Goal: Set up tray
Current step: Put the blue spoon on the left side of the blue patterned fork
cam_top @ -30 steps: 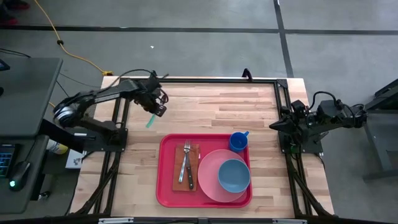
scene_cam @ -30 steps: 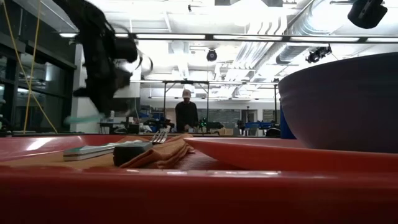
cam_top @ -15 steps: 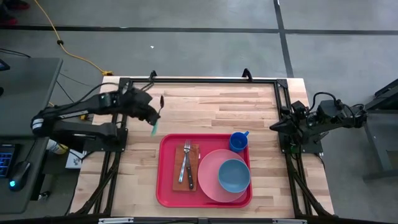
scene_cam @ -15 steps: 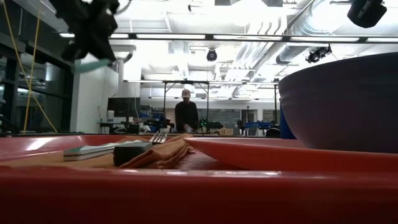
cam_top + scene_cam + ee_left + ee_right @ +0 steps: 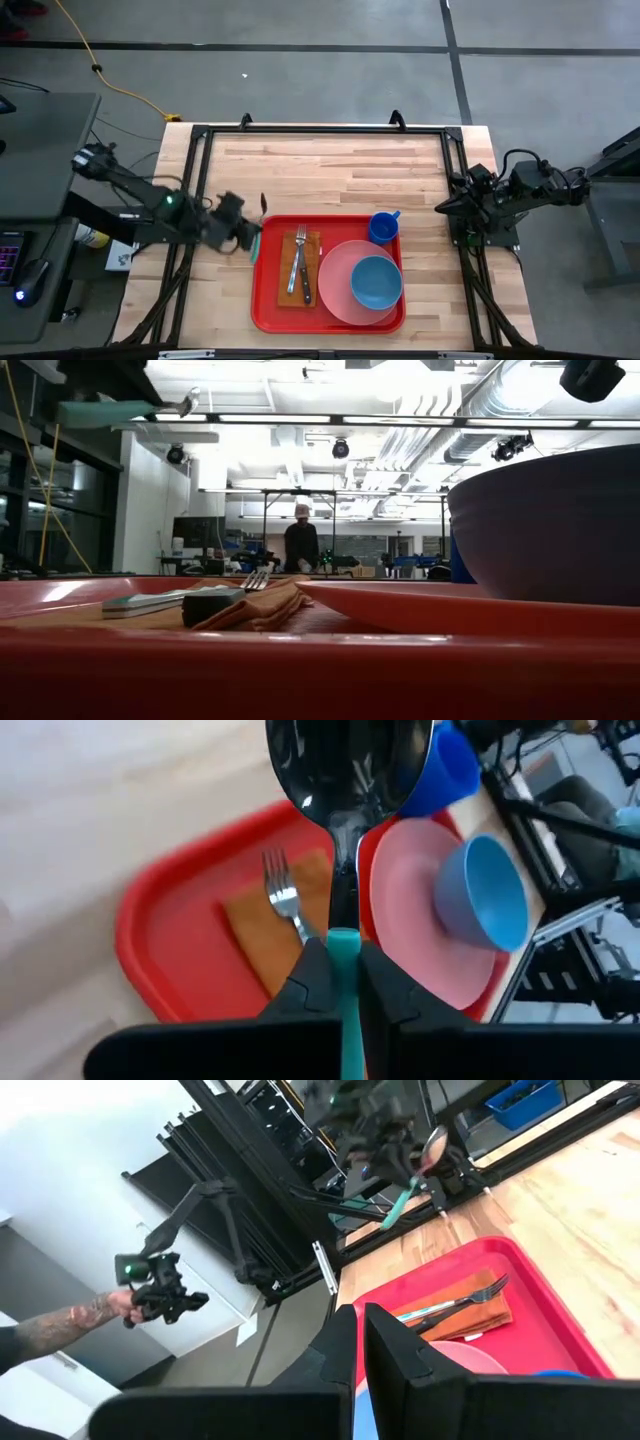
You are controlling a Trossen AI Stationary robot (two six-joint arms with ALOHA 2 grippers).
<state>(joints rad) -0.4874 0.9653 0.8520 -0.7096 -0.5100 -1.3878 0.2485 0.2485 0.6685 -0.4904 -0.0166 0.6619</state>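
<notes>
Bare wood table behind the tray lies open; napkin, plate, bowl crowd it.

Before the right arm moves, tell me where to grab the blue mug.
Take the blue mug by its handle, jutting toward the tray's far right corner; probably come from above on the right, since the pink plate crowds its near side.

Left arm stretches high over the tabletop's left side, its tool clamped tight; right tool closed, waiting at the right edge
</notes>
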